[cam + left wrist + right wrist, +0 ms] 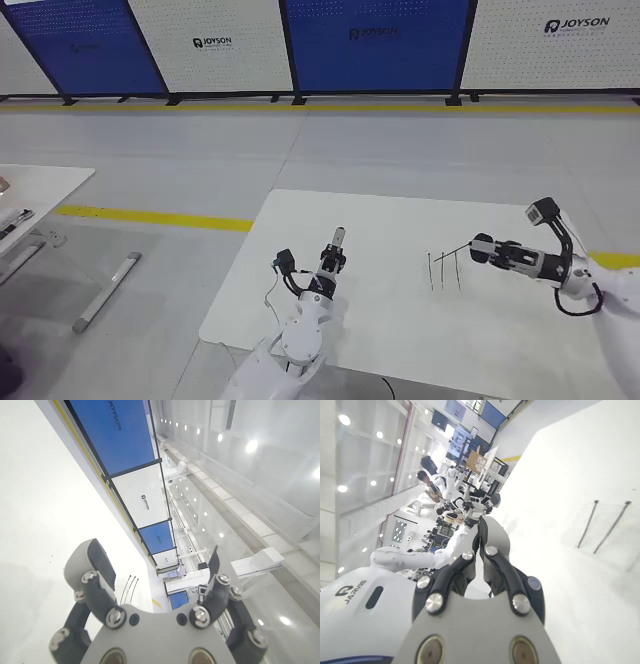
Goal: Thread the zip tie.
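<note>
The right gripper (480,522), clamped together, hides from us one end of a thin, straight, black zip tie (452,250).

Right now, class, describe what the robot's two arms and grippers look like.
Both arms, left arm and right arm, have white shells with black joints and thin black cables. The left gripper and right gripper share grey bodies, black linkages, silver bolts and black ribbed pads.

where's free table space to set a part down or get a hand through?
Bare table between the open left gripper and the loose zip ties, plus the far strip behind both. Crowded by the zip ties: the right gripper hangs there, shut on a zip tie.
</note>
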Robot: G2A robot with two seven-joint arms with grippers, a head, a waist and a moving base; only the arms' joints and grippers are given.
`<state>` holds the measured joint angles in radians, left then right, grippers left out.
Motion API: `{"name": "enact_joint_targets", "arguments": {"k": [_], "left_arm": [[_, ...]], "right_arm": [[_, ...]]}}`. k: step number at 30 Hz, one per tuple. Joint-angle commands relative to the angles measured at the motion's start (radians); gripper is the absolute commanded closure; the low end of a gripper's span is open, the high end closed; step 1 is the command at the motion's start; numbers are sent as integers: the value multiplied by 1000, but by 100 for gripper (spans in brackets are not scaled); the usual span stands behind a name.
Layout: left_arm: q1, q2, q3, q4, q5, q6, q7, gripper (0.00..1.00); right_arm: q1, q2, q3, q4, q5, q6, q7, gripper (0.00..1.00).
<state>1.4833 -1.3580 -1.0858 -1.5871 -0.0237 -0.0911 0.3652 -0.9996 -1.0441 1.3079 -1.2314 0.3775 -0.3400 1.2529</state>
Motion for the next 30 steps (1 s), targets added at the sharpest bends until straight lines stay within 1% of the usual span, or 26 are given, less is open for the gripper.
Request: {"name": "enact_joint_targets", "arguments": {"k": [1,12,15,17,19,20,22,24,26,27,28,30], "left_arm": [[0,0,0,0,0,0,0,0],[0,0,0,0,0,0,0,0],[0,0,0,0,0,0,0,0],[0,0,0,-11,-6,0,-23,0],[7,0,0,-32,-4,-3,-38,0],[12,1,3,-46,-7,4,-53,0],[18,0,6,-69,-7,13,-63,0],[26,-1,13,-90,-26,22,-92,0],[30,-2,18,-103,-76,41,-133,0],[30,-2,20,-107,-132,75,-185,0],[30,-2,20,-108,-152,85,-203,0],[30,-2,20,-108,-152,85,-203,0]], "right_arm": [[-2,-10,-17,-16,-18,0,-11,100],[-3,-12,-22,-18,-22,1,-20,100],[-34,-19,-54,-60,-61,0,-108,100],[-43,-32,-87,-78,-50,0,-170,100],[-37,-47,-117,-98,-76,0,-246,100],[-33,-58,-149,-101,-104,0,-293,100],[-19,-77,-191,-95,-135,0,-363,100],[-1,-95,-226,-85,-172,0,-438,100],[6,-109,-248,-78,-176,0,-472,100],[8,-113,-251,-68,-176,0,-486,100],[8,-113,-251,-68,-176,0,-486,100],[8,-113,-251,-68,-176,0,-486,100]]}}
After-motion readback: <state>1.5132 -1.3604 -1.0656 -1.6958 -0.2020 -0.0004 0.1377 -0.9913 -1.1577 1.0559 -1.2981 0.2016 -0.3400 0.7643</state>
